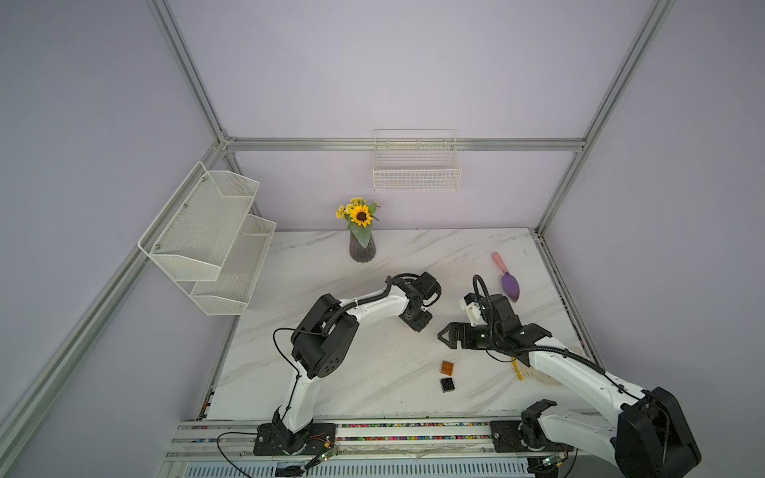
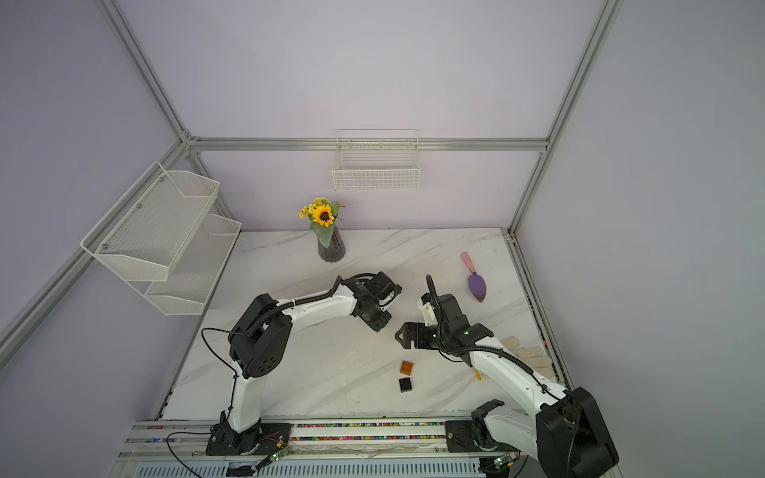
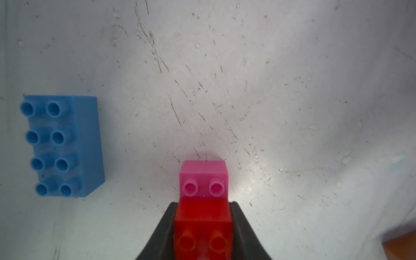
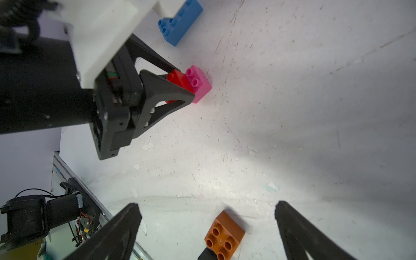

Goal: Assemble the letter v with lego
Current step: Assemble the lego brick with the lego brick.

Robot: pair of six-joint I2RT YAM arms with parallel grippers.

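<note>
Nearby, blue brick (image 3: pixel 65 146) flat, studs up

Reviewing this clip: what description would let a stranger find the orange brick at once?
On the marble table, find the open right gripper. Two small square studded bricks lie close together just beside it. The orange brick is the one nearer the gripper; the black brick next to it is darker and farther off.

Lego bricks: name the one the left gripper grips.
The red brick, pinched in the left gripper and joined to the pink brick; blue, orange and black bricks lie free.
</note>
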